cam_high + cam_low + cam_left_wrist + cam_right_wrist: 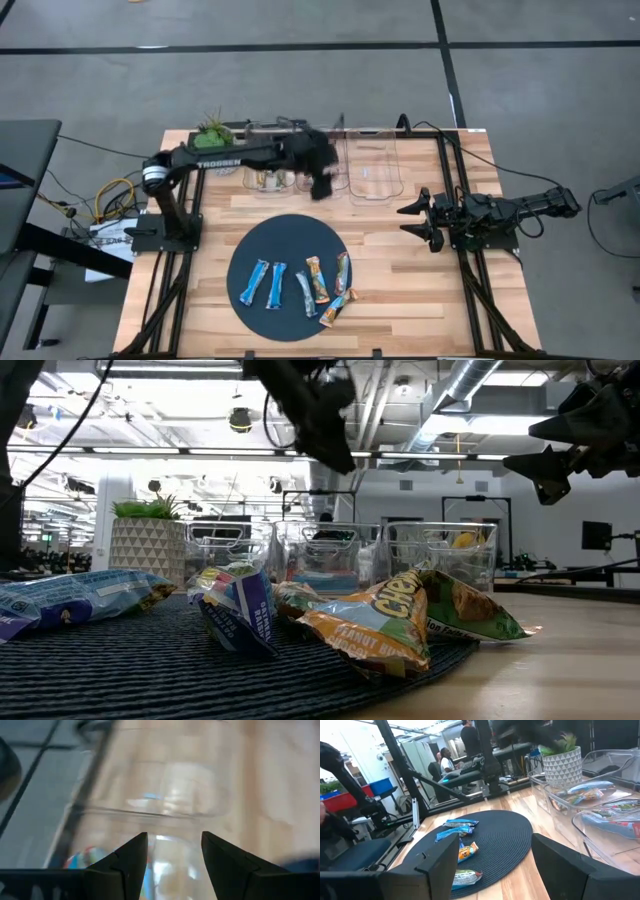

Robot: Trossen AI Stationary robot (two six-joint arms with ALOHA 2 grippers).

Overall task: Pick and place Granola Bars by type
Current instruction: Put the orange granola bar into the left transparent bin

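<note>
Reading "PEANUT" on an orange granola bar (pixel 372 628), the left pincer (pixel 174 851) hovers released, empty, over clear bins (pixel 372 170); right pincer (pixel 492 865) released.

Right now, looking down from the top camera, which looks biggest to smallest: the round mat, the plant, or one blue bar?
1. Mat, biggest by far.
2. Plant.
3. Blue bar, thinnest; it is about as long as the plant is wide, so those two are close.

Granola bars (pixel 457 829) are lying on the round dark mat (pixel 507 837), clear bins (pixel 600 810) sitting beside it holding more.
</note>
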